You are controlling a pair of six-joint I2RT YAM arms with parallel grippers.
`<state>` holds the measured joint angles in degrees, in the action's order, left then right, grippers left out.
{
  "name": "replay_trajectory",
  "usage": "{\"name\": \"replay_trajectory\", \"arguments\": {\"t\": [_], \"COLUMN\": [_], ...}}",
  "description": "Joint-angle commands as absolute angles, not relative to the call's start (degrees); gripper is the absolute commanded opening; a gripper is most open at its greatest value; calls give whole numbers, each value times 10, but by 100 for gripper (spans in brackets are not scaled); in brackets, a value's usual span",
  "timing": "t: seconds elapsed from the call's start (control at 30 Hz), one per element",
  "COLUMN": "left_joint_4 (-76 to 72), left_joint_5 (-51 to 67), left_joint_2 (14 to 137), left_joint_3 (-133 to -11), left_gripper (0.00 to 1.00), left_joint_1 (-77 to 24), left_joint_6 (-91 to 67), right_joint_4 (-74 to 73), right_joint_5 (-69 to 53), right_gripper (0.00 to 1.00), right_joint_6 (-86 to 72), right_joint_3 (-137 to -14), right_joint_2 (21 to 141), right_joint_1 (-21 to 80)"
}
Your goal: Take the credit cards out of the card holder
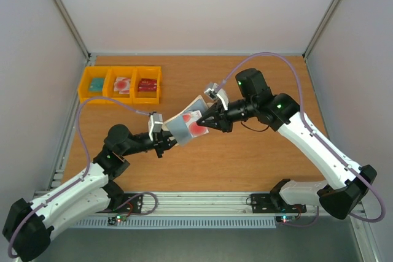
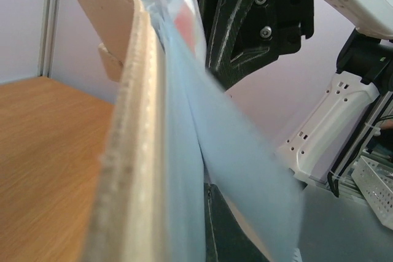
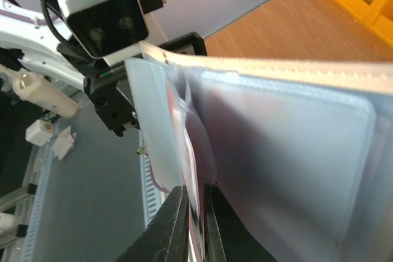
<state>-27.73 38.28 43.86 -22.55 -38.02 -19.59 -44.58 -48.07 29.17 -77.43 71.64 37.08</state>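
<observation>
Cream-beige card holder (image 1: pixel 183 126) hangs open above the bench's middle, left fingers (image 1: pixel 164 140) clamped on its end; right fingers (image 3: pixel 178 222) pinched together on a credit card (image 3: pixel 193 164) edge in the clear pocket. We pull straight along the pocket, slow, left grip firm, no twist.

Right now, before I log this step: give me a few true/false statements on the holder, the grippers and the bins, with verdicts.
1. The left gripper holds the card holder up off the table. True.
2. The right gripper hangs wide open, clear of the card holder. False: it is pinched on a credit card at a pocket of the card holder.
3. The card holder is folded shut. False: it is open, blue-grey inside showing.
4. The yellow bins stand at the table's far left. True.
</observation>
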Motion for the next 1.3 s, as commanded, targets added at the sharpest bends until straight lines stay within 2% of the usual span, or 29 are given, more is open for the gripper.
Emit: {"name": "replay_trajectory", "arguments": {"t": [0.0,0.03,0.13,0.17,0.33,0.57,0.77,0.87,1.0,1.17,1.27], "left_joint_4": [-316,-318,-327,-328,-319,-316,-324,-320,-329,-353,-352], "left_joint_5": [381,381,387,389,391,391,392,390,390,409,417], "left_joint_2": [433,434,441,444,441,438,450,451,452,454,449], "left_joint_3": [-229,-229,-231,-231,-233,-231,-231,-231,-228,-228,-233], "left_gripper": [0,0,0,0,0,0,0,14,48,72,81], "left_joint_1": [-379,-378,-379,-379,-378,-378,-379,-379,-379,-379,-378], "left_joint_6": [-181,-181,-183,-183,-181,-175,-183,-201,-215,-207,-190], "right_joint_4": [-485,-477,-433,-418,-354,-437,-393,-378,-373,-403,-422], "right_joint_5": [-473,-487,-543,-549,-583,-485,-515,-492,-483,-451,-437], "right_gripper": [12,12,2,1,1,3,1,1,1,1,1], "right_joint_6": [306,301,263,251,228,268,232,230,229,250,263], "right_joint_3": [-784,-783,-771,-766,-741,-758,-750,-741,-744,-758,-767], "right_joint_2": [701,702,721,728,732,719,732,722,706,701,700], "right_joint_1": [357,358,359,359,360,355,355,355,355,349,339]}}
